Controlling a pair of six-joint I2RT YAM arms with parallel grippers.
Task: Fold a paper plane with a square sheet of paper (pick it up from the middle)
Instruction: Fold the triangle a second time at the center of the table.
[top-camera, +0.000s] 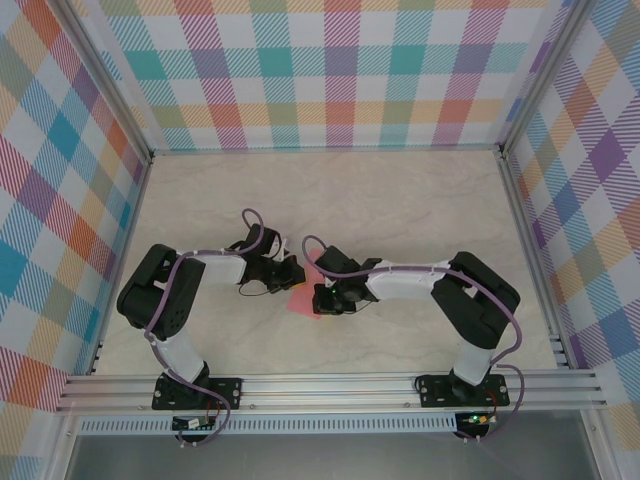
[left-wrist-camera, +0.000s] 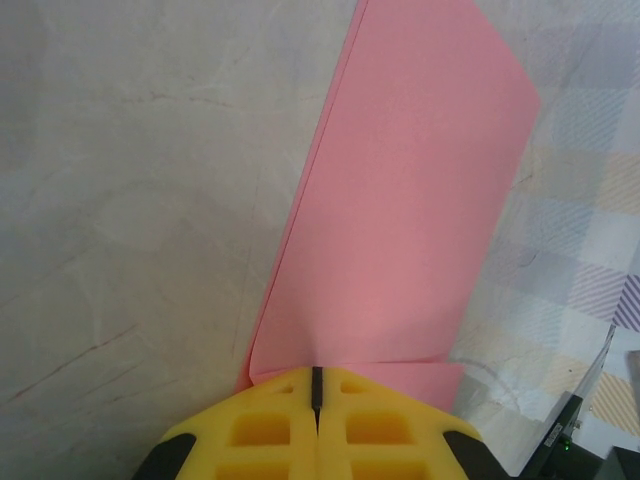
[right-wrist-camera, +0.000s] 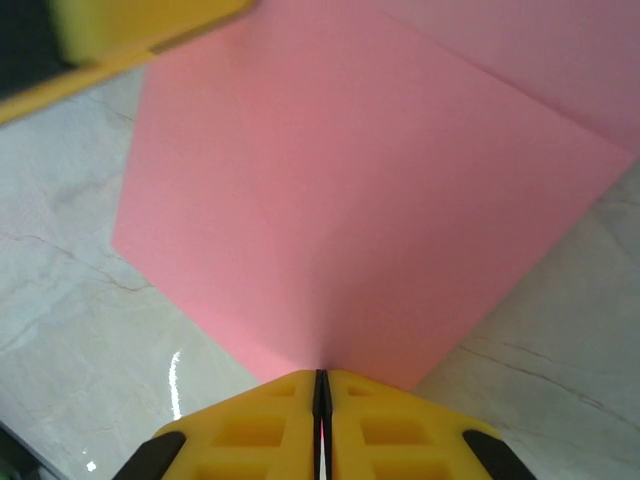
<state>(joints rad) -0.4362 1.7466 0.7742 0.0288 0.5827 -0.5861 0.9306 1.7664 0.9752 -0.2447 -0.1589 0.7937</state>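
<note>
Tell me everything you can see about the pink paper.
The paper is thin, plain salmon pink, with no marks. It is folded, with a doubled edge and a crease across it. It is near the middle of the table. The left gripper and the right gripper are each shut on an edge of it.

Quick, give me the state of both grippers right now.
Left gripper: shut, pinching the pink paper.
Right gripper: shut, pinching the same pink paper at its edge.
</note>
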